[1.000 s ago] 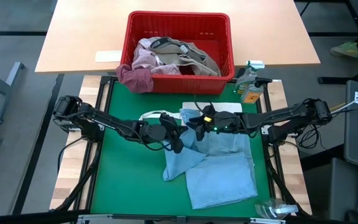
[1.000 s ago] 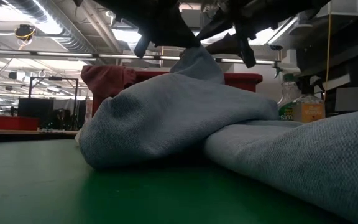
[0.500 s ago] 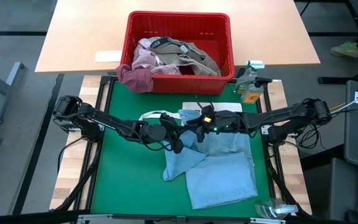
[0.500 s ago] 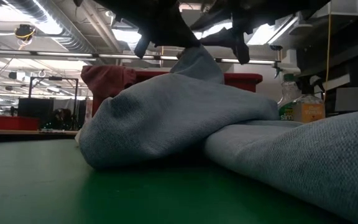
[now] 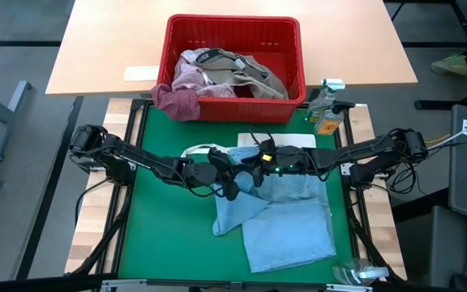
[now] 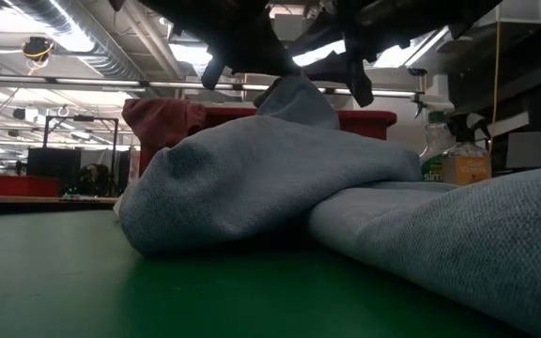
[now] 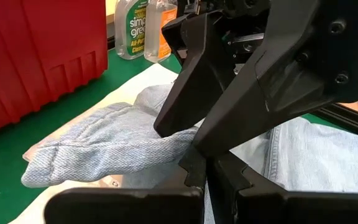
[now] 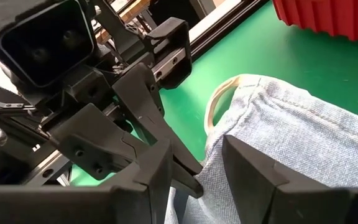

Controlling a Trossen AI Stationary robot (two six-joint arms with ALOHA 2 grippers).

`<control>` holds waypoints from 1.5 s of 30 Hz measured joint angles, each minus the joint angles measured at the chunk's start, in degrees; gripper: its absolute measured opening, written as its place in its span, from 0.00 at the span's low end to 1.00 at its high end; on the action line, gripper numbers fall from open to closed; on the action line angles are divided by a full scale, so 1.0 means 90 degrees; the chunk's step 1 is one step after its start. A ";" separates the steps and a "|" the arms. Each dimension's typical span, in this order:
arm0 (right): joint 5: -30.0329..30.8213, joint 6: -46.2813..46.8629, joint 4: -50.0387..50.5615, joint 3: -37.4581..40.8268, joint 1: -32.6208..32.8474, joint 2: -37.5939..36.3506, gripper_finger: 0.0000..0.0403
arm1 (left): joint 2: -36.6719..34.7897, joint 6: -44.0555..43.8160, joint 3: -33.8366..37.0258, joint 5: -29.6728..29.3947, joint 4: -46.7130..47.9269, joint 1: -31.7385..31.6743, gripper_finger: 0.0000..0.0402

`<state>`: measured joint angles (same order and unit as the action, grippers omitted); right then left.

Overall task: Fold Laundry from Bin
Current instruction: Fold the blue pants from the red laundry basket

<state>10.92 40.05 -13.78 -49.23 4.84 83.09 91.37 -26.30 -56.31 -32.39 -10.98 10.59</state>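
Since the light blue jeans (image 5: 286, 215) are soft, floppy denim with some weight, they'll sag from any single pinch, so a thick seam or the waistband looks safest. They're faded and rumpled, lying center-right on the green surface (image 5: 160, 235). The left tool (image 5: 235, 173) pinches a raised fold; the right tool (image 5: 254, 162) hovers spread beside it. More laundry (image 5: 225, 77) fills the bin (image 5: 233, 24), top center.

A tan wooden table (image 5: 96, 49) stands on grey floor (image 5: 14, 122).
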 joint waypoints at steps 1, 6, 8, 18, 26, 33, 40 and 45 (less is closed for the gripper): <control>0.0002 -0.0002 0.0007 0.0000 0.0000 0.0002 0.35 | 0.0000 0.0000 0.0000 0.0005 0.0002 0.0000 0.00; 0.0005 0.0023 0.0039 -0.0002 0.0000 0.0002 0.35 | 0.0000 0.0000 0.0000 0.0013 0.0005 0.0000 0.00; 0.0071 0.0032 0.0046 -0.0002 0.0000 0.0002 0.35 | 0.0000 0.0000 0.0000 0.0015 0.0005 0.0000 0.00; 0.0334 0.0051 0.0540 -0.0019 0.0002 0.0002 0.35 | 0.0007 0.0001 0.0000 0.0043 0.0119 0.0000 0.00; 0.0505 0.0051 0.0860 -0.0012 0.0007 0.0007 0.35 | 0.0095 0.0000 0.0000 -0.0005 0.0155 0.0056 0.00; 0.0426 0.0050 0.1056 0.0005 0.0005 0.0017 0.34 | 0.0359 0.0002 0.0000 -0.0004 -0.0038 0.0063 0.00; 0.0323 0.0049 0.1102 -0.0007 0.0007 0.0044 0.14 | 0.0367 0.0155 0.0002 -0.0001 -0.0182 0.0068 0.00; 0.0248 -0.0078 0.0988 0.0000 0.0003 0.0051 0.02 | 0.0367 0.0160 0.0002 0.0018 -0.0184 0.0070 0.00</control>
<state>13.15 39.35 -4.89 -49.23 4.87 83.55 94.67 -24.86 -56.29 -32.23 -12.64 11.22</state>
